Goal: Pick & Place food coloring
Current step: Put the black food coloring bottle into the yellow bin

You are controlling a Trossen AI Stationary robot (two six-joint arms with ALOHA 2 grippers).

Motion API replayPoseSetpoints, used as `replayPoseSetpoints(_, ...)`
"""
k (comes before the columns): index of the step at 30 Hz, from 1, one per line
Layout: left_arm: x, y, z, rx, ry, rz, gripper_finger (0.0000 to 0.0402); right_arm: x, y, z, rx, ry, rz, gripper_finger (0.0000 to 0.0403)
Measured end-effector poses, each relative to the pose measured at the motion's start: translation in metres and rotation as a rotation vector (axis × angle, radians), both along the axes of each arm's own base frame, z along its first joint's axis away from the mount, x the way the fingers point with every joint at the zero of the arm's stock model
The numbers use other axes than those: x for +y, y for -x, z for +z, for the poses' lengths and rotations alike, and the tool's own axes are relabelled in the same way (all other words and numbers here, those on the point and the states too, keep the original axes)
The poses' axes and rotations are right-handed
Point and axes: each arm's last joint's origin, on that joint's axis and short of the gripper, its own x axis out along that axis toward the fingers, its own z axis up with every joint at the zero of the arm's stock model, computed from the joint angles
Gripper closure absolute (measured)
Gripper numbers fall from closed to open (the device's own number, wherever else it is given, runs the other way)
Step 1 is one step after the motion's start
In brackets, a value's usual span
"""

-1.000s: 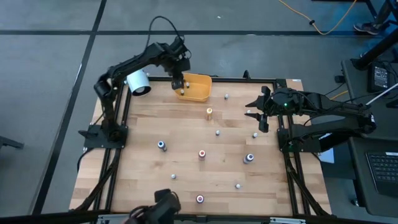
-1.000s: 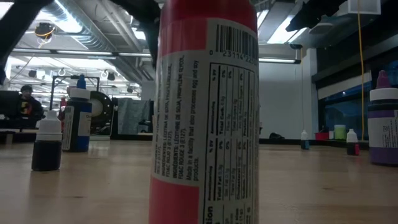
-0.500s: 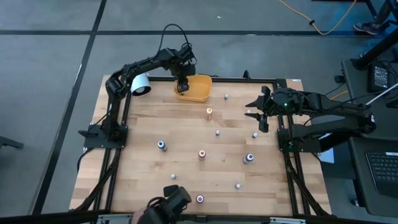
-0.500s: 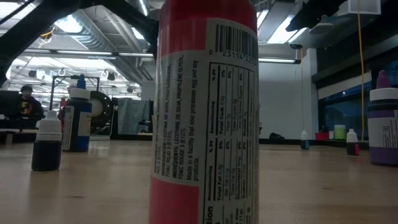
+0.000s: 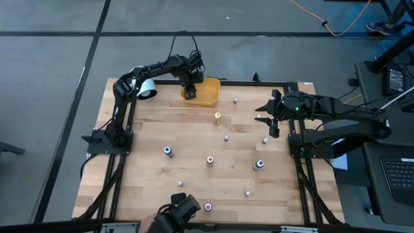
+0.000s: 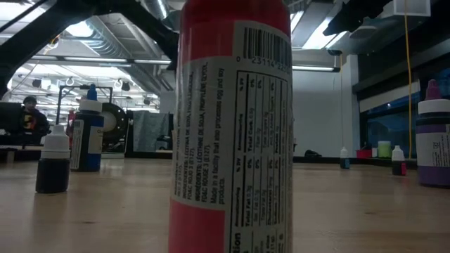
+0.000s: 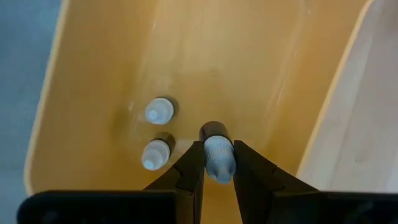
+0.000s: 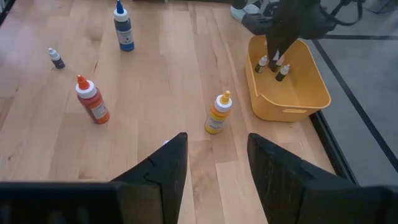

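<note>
Pinching a small white-capped bottle (image 7: 217, 155) between my left gripper's (image 7: 217, 171) fingers, I hold it low inside the yellow bin (image 7: 87, 74), beside two bottles (image 7: 158, 132) already standing there, likely to set it upright. My right gripper (image 8: 211, 158) waits over the table (image 5: 194, 139), fingers spread, empty.

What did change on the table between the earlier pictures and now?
The left gripper, shut on a small bottle, moved down into the yellow bin, where two bottles already stand. The right gripper stayed open and still; the bottles on the table did not move.
</note>
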Motion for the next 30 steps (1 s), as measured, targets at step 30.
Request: replayPoseSetpoints(30, 0.003, -0.008, -0.029, 0.033, -0.008, -0.004, 0.0293, 0.0, 0.0, 0.0, 0.0, 0.0, 0.0, 0.0234)
